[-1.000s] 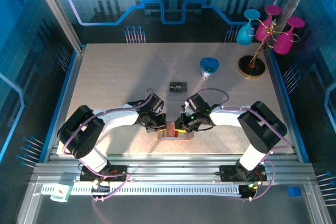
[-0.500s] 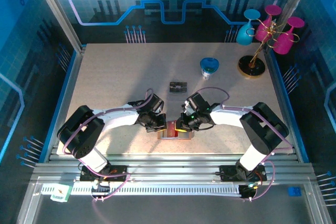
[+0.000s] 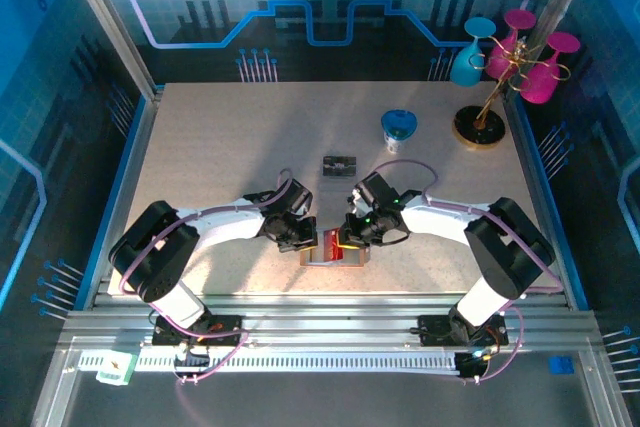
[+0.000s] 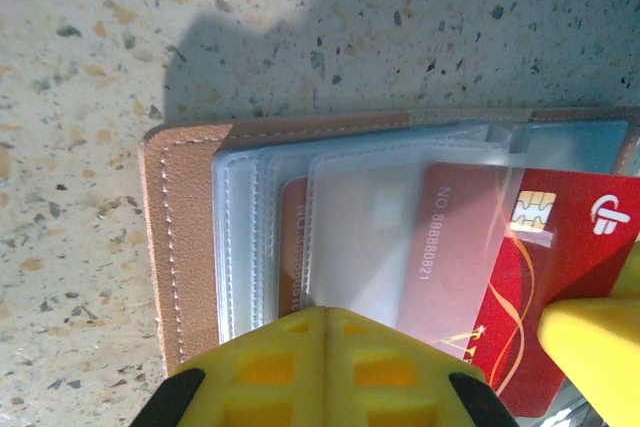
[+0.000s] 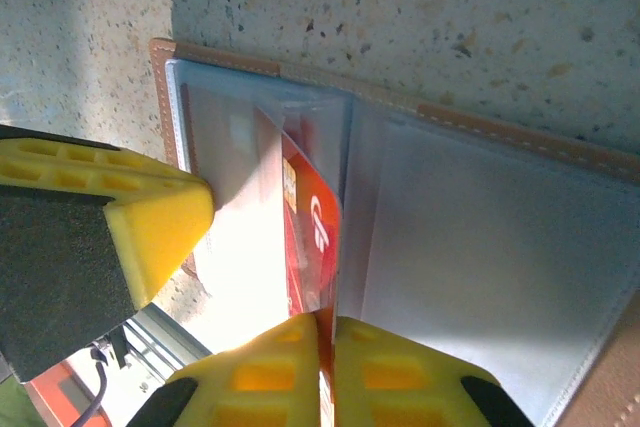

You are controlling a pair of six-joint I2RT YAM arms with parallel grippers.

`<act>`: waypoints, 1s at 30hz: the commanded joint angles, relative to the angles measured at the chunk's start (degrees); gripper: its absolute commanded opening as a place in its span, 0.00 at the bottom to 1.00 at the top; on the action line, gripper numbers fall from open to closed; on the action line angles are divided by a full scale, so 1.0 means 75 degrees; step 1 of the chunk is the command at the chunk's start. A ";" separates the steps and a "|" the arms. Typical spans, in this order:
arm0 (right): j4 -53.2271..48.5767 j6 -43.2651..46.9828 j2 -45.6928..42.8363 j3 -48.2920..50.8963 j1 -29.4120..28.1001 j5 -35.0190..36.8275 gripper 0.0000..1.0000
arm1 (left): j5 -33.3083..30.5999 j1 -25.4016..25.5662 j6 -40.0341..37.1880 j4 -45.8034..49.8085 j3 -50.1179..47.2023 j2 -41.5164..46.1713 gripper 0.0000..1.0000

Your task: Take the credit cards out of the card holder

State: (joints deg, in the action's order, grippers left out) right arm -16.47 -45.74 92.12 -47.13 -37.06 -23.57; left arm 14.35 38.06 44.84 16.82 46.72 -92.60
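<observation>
Pinching red card, right end effector, left end effector (fully closed) atop card holder.

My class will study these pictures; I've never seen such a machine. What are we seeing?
Two white robot arms, left arm and right arm, are bolted at a speckled table's near edge. The wide picture comes from a camera above and behind; the close-ups come from a camera on each wrist. Between the arms lies an open tan leather-like wallet with clear sleeves. The left jaws are shut above it; the right jaws are shut on a red chip card sticking out of a sleeve. Beyond lie a small dark card and a blue cup.
</observation>
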 commanded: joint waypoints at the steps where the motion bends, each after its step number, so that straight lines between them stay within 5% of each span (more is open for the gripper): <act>1: -0.0751 0.0261 -0.0188 -0.0227 0.0043 0.0345 0.09 | -0.0190 0.0058 -0.0119 0.0476 -0.0087 -0.0217 0.02; 30: -0.1888 0.0619 -0.0850 -0.0915 0.0043 0.0631 0.08 | -0.0343 0.0058 -0.0157 0.0776 0.0203 0.0205 0.07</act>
State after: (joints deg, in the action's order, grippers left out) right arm -27.75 -42.37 87.33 -52.16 -37.06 -19.73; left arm 13.69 38.11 44.80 18.20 47.22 -92.42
